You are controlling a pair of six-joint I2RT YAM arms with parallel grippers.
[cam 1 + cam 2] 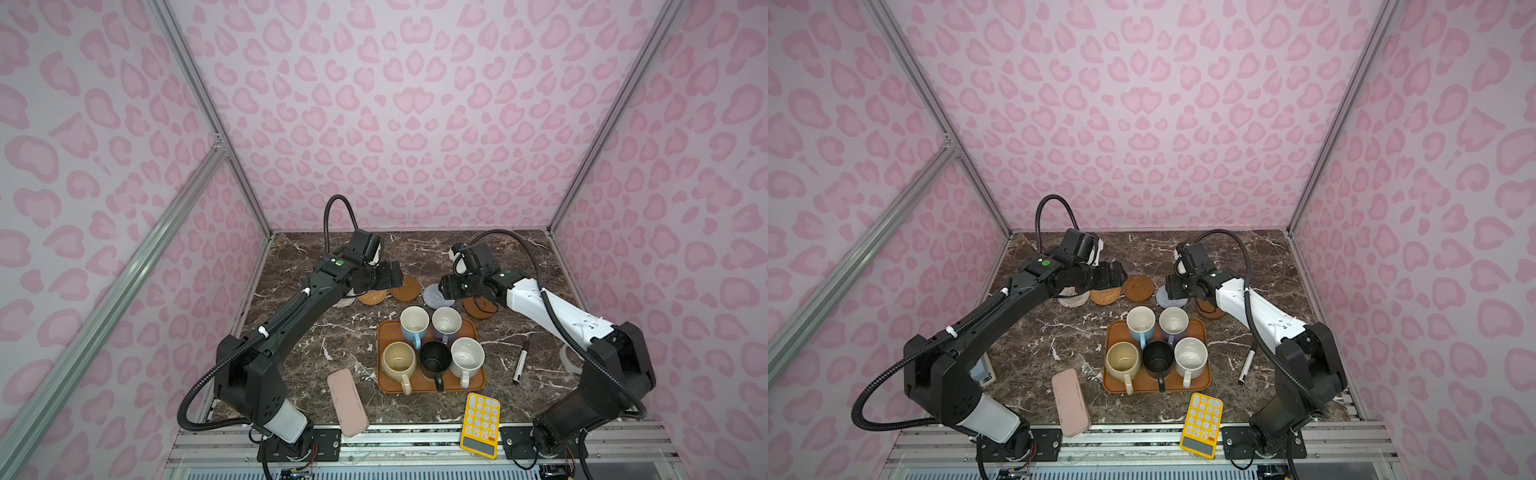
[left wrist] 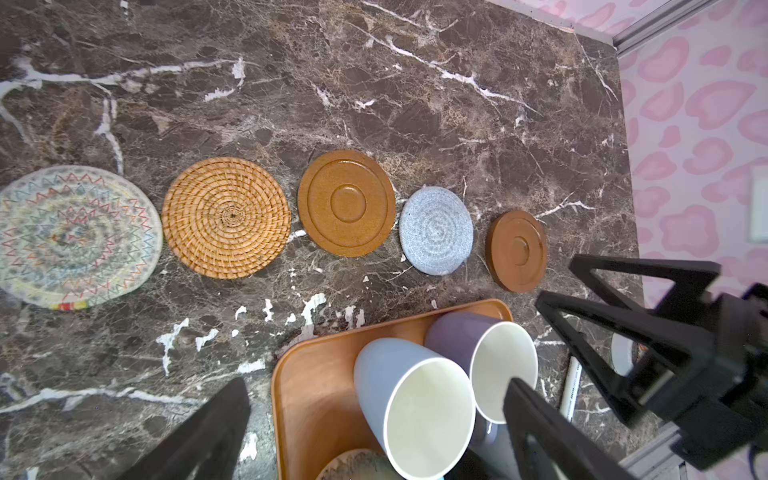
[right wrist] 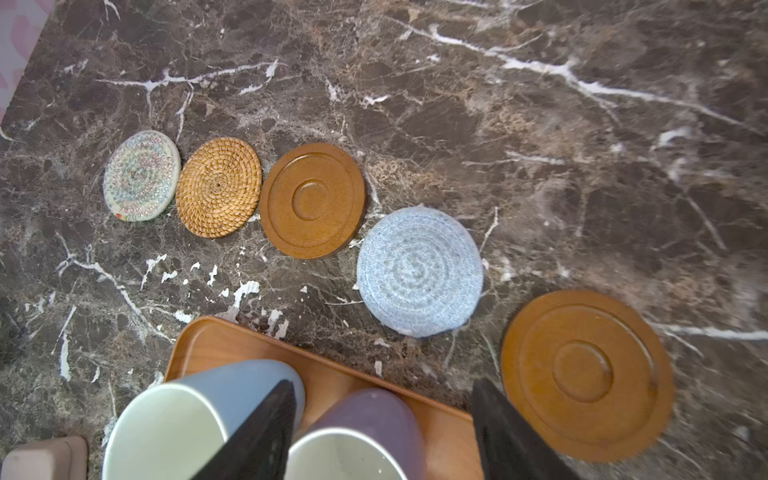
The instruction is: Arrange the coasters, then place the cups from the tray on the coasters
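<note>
Coasters in row on desk, cups upright on tray.
Left gripper jaws wide apart, empty, over coaster row; right gripper jaws apart, empty, near lavender cup.

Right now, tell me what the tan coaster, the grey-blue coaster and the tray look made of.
The tan coaster looks like matte rattan: coiled woven strands. The grey-blue coaster seems soft cotton-like yarn, stitched in fuzzy spiral rows. The tray is probably wood or wood-look laminate, smooth satin orange-brown with faint grain.
</note>
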